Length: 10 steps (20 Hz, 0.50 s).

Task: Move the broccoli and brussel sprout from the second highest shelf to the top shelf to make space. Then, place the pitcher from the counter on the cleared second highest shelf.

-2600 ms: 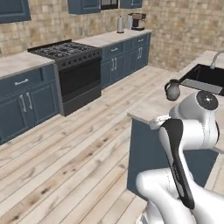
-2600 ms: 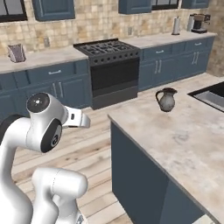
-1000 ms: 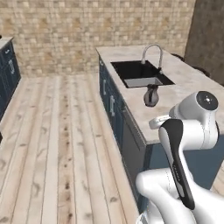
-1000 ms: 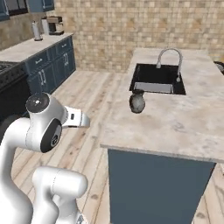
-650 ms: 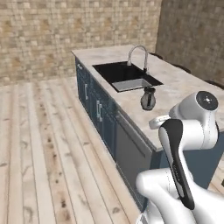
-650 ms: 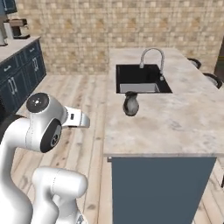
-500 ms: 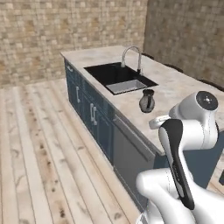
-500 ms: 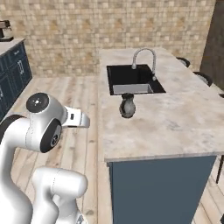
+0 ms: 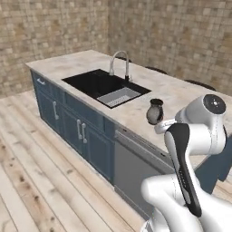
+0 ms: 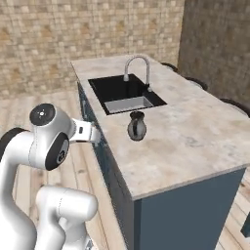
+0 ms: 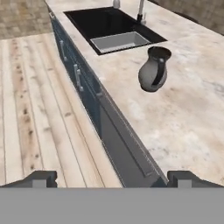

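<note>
The pitcher [image 9: 154, 112] [image 10: 136, 127] [image 11: 153, 70] stands upright on the counter [image 9: 181, 93] [image 10: 195, 134] [image 11: 188, 118], just beside the black sink [image 9: 97, 84] [image 10: 124, 90] [image 11: 105, 24]. It is grey-beige with a dark rim, and its handle faces the hand camera. My gripper [image 11: 113, 179] is open and holds nothing. It hovers off the counter's front edge, well short of the pitcher, with the arm folded close to the base. The broccoli, the brussel sprout and both fridge shelves are out of view.
A chrome tap [image 9: 118, 63] [image 10: 138, 68] rises behind the sink. Dark blue cabinets [image 9: 68, 122] [image 11: 81, 81] run under the counter. Wooden floor [image 9: 27, 181] lies in front of them. Dark stool tops [image 10: 234, 105] show past the counter's far side.
The whole picture has shifted: the base has turned away from the stove and cabinets, so the counter, sink and pitcher now stand closer. The arm's folded pose is unchanged.
</note>
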Motion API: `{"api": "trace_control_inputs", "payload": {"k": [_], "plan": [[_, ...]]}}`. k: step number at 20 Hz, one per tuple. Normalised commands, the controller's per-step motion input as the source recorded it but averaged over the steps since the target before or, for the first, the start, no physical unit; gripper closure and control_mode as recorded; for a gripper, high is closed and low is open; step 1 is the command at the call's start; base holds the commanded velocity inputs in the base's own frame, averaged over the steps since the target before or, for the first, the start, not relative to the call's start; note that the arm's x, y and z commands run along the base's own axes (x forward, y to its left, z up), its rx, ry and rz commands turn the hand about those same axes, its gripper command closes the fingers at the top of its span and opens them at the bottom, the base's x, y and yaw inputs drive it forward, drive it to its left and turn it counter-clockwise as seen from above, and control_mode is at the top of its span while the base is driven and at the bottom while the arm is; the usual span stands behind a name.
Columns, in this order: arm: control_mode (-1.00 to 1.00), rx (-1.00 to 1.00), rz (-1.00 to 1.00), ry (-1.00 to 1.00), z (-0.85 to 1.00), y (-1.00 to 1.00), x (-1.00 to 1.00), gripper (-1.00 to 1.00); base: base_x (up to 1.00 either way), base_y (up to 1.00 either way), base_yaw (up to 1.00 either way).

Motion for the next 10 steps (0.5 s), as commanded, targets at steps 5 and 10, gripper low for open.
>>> {"api": "trace_control_inputs", "payload": {"k": [5,10], "plan": [[1.0,0.0,0.0,0.0,0.0,0.0,0.0,-1.0,0.31,0.8,-0.43],[1.0,0.0,0.0,0.0,0.0,0.0,0.0,-1.0,0.34,0.74,-0.43]]}}
